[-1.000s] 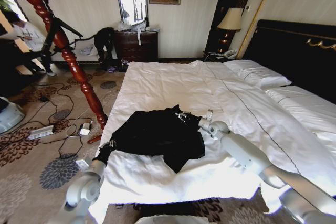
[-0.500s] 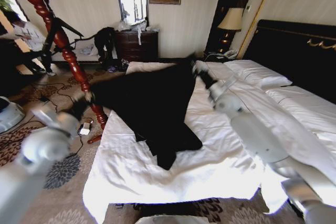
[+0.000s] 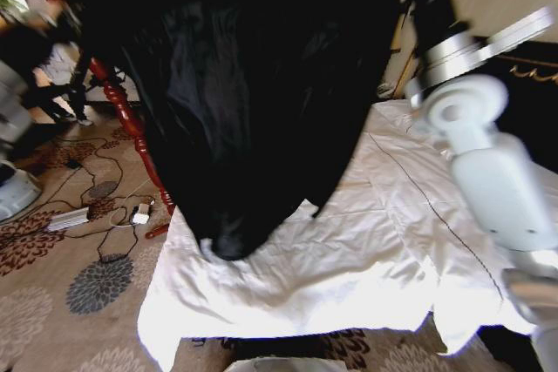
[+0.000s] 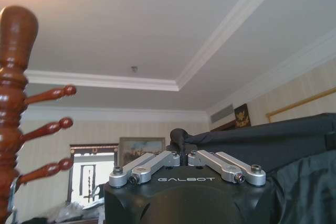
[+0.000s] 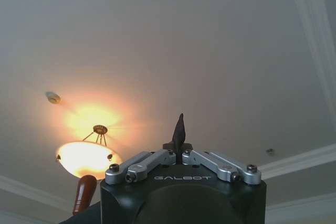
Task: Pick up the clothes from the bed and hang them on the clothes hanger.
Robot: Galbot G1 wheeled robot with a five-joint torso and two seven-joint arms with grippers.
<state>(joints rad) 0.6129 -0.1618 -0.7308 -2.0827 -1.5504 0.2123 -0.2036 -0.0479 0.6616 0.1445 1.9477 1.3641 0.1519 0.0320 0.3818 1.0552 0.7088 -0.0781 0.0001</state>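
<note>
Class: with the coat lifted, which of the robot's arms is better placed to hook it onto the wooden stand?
Probably the left: its left gripper, shut on the coat, sits beside the coat stand pegs, while the right gripper holds the far corner.

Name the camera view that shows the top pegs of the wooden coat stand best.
The left wrist view: the clothes hanger stands with its knob top and three pegs sharp against the ceiling, beside the left gripper pinching the clothes. The head view shows mostly the pole below the raised clothes. The right wrist view catches one rounded wooden tip.
</note>
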